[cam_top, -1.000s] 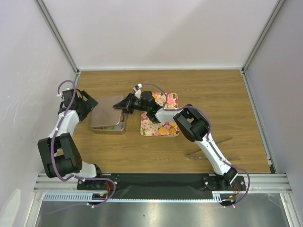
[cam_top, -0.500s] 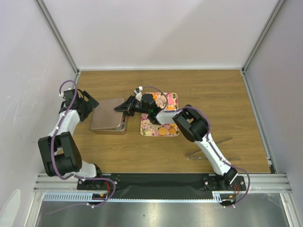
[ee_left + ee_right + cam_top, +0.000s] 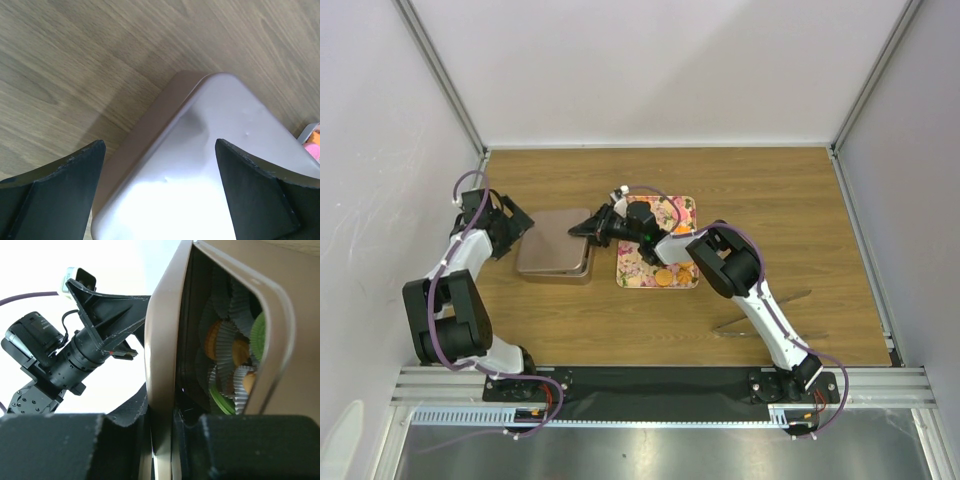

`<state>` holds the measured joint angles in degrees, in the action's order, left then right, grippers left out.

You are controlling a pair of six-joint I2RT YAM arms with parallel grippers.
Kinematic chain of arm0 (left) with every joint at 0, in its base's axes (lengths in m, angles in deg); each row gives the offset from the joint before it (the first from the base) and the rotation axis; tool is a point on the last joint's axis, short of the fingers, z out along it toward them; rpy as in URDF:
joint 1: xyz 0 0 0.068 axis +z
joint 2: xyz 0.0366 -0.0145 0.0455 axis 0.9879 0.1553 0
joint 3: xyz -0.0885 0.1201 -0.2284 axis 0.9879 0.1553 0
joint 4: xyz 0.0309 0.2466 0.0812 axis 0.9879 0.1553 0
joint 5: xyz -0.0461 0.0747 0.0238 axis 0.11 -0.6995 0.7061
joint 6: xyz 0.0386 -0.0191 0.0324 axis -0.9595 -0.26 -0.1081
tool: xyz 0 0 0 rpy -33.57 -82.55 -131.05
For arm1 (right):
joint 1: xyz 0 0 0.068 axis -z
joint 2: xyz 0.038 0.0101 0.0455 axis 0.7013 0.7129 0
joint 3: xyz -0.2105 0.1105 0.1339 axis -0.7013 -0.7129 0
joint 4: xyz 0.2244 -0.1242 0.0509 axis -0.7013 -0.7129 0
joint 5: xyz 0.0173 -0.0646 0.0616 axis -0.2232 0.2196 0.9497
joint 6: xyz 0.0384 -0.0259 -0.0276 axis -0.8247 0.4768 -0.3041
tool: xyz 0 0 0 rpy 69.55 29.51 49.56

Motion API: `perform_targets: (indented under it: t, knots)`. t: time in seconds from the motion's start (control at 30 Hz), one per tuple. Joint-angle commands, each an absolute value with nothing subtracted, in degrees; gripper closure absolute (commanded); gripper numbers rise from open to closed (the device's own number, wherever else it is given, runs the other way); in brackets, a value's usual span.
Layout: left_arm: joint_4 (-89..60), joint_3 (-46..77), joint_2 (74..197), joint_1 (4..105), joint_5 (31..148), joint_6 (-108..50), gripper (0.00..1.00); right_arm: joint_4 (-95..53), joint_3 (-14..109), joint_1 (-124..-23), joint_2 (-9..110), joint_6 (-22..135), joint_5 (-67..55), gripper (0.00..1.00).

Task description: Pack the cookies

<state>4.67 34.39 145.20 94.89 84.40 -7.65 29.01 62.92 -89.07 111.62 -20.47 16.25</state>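
Note:
The grey metal lid [image 3: 555,252] lies over the tin, covering almost all of it in the top view. My right gripper [image 3: 588,228] is shut on the lid's right edge [image 3: 165,340] and holds that side slightly raised. Through the gap, orange cookies [image 3: 214,337] and green cookies [image 3: 260,330] show in paper cups inside the tin. My left gripper [image 3: 515,232] is open at the lid's far left corner. Its fingers [image 3: 60,190] straddle the lid's top [image 3: 210,165] without touching it. More cookies [image 3: 663,277] lie on the floral tray [image 3: 685,205].
The floral tray sits right beside the tin, under my right forearm. The back wall and side walls enclose the wooden table [image 3: 770,200]. My left arm [image 3: 60,360] shows beyond the lid in the right wrist view.
My right gripper has lowered the tilted lid down over the tin, hiding the cookies inside from above. The left gripper has lowered slightly, still open.

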Motion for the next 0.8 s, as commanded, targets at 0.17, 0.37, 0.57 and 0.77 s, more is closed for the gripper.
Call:
perform_targets:
  t: [0.17, 0.37, 0.57, 0.77]
  knots:
    - [3.7, 33.3, 146.1, 93.5, 83.8, -8.7, 0.03, 33.9, 59.6, -87.7, 107.7, -21.5, 16.1, 0.79]
    - [4.1, 33.2, 146.6, 93.3, 83.4, -9.0, 0.03, 34.4, 57.4, -87.1, 106.6, -21.3, 16.0, 0.71]
    - [4.4, 33.0, 146.6, 93.2, 83.2, -9.2, 0.04, 34.9, 55.0, -86.1, 105.2, -21.2, 15.8, 0.71]
    - [4.5, 32.9, 146.7, 92.7, 83.2, -9.6, 0.04, 36.0, 51.6, -85.1, 103.7, -20.9, 16.0, 0.70]
